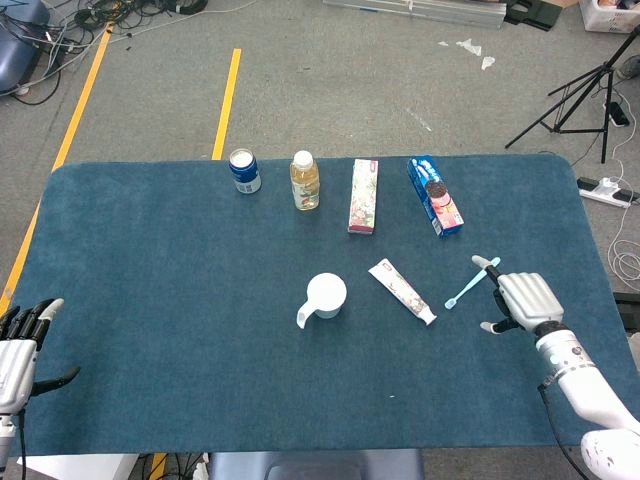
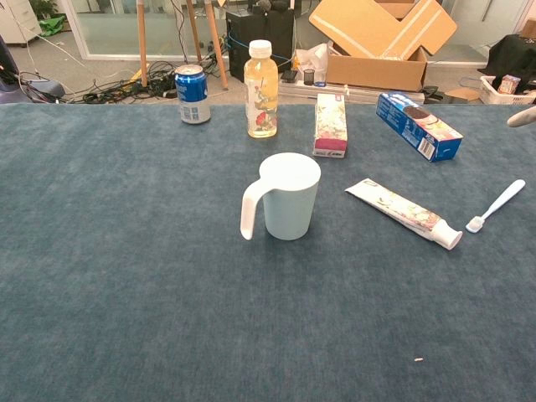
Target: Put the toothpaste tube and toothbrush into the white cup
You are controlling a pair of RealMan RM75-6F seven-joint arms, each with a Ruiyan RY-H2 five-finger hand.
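Note:
The white cup [image 1: 325, 296] [image 2: 287, 197] stands upright mid-table, handle toward the front left. To its right lies the toothpaste tube [image 1: 401, 291] [image 2: 403, 213], cap end nearer me. Farther right the light blue toothbrush [image 1: 472, 282] [image 2: 497, 205] lies slanted on the cloth. My right hand [image 1: 521, 300] hovers just right of the toothbrush, fingers apart and reaching over its handle end, holding nothing; only a fingertip [image 2: 521, 117] of it shows at the chest view's right edge. My left hand [image 1: 18, 342] is open at the table's front left corner.
Along the back of the blue table [image 1: 150, 280] stand a blue can [image 1: 244, 170], a juice bottle [image 1: 305, 180], a pink carton [image 1: 363, 196] and a blue biscuit box [image 1: 435, 195]. A tripod [image 1: 585, 90] stands off the far right corner.

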